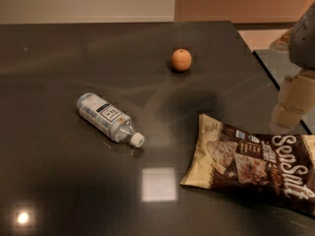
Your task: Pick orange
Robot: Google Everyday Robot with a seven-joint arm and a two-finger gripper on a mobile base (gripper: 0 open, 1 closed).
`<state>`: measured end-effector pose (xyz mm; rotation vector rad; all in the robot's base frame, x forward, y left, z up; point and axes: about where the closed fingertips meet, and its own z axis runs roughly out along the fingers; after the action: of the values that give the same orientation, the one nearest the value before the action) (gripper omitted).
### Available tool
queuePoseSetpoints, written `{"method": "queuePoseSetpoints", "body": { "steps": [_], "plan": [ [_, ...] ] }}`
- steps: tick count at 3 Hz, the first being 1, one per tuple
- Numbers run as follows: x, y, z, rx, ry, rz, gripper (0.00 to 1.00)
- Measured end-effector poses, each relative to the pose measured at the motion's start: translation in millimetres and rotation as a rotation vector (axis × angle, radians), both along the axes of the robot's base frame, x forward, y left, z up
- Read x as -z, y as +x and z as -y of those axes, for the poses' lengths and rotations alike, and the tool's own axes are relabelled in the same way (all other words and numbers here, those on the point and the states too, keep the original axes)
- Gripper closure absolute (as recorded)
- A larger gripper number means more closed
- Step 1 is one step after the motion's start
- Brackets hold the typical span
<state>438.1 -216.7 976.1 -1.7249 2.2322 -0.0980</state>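
Note:
The orange is a small round orange fruit with a dark stem dimple. It sits on the dark table toward the far middle. My gripper hangs at the right edge of the view, above the table's right side. It is well to the right of the orange and nearer the camera, just above the chip bag. It holds nothing that I can see.
A clear plastic bottle with a white cap lies on its side left of centre. A brown and cream chip bag lies at the front right. The table's right edge runs diagonally behind my gripper, floor beyond it.

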Motion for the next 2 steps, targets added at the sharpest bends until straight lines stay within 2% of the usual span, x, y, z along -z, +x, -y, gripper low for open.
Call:
{"method": "queuePoseSetpoints", "body": {
  "steps": [2],
  "plan": [
    [0.0, 0.0, 0.0, 0.000, 0.000, 0.000, 0.00]
  ]
}}
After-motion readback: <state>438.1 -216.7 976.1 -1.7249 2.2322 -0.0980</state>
